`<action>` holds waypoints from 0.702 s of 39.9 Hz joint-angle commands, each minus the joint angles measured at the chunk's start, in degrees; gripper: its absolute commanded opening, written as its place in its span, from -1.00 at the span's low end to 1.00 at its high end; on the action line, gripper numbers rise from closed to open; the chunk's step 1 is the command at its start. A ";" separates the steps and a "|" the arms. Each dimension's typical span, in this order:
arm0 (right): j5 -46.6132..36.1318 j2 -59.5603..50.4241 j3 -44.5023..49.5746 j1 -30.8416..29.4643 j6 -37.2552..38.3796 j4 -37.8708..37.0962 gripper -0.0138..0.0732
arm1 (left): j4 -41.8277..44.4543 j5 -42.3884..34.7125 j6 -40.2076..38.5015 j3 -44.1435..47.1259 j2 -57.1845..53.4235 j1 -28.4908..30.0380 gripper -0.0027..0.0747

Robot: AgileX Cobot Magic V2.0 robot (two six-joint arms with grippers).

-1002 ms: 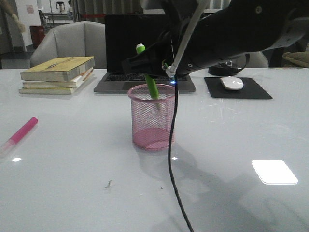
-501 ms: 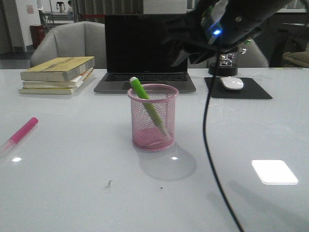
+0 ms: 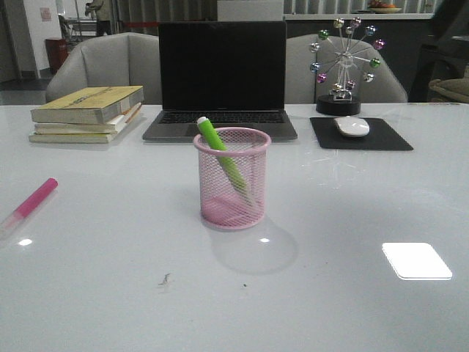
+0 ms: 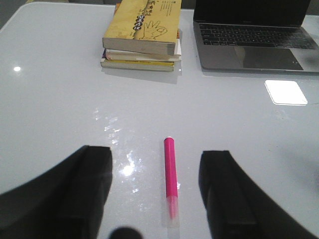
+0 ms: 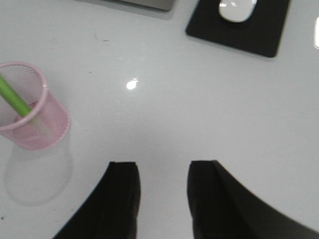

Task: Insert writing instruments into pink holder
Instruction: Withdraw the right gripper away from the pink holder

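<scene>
The pink mesh holder [image 3: 232, 180] stands mid-table with the green marker [image 3: 220, 152] leaning inside it, whitish end above the rim. In the right wrist view the holder [image 5: 31, 112] and the green marker [image 5: 15, 100] sit off to one side of my right gripper [image 5: 164, 167], which is open with nothing between its fingers, high over bare table. The hot pink marker [image 3: 33, 202] lies flat near the table's left edge. My left gripper [image 4: 155, 154] is open above it, the pink marker [image 4: 170, 177] lying lengthwise between the two fingers. Only a blurred bit of my right arm shows in the front view, at the top right corner.
A stack of books [image 3: 88, 112] lies back left and a laptop [image 3: 221, 77] sits behind the holder. A mouse [image 3: 352, 126] rests on a black pad [image 3: 360, 134] at back right, with a ferris-wheel ornament [image 3: 340, 70] behind it.
The right arm, which stood over the holder a second ago with the green marker, has let it go and pulled up and away to the right, almost out of the front view. The marker now leans in the holder.
</scene>
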 commanded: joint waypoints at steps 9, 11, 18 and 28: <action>0.71 -12.21 8.88 -8.36 -0.38 -4.64 0.15 | -0.14 -4.18 -0.14 -2.13 -0.43 -0.44 0.25; 0.43 -13.84 11.02 -9.22 -0.38 -4.64 0.15 | -0.14 -4.18 -0.14 -2.13 -0.43 -0.44 0.25; -3.42 -18.17 18.97 -11.71 0.51 -4.64 0.15 | -0.14 -4.04 -0.14 -2.13 -0.43 -0.44 0.25; -11.93 -20.83 27.36 -12.82 0.96 -4.52 0.15 | -0.14 -2.54 -0.14 -2.13 -0.43 -0.44 0.25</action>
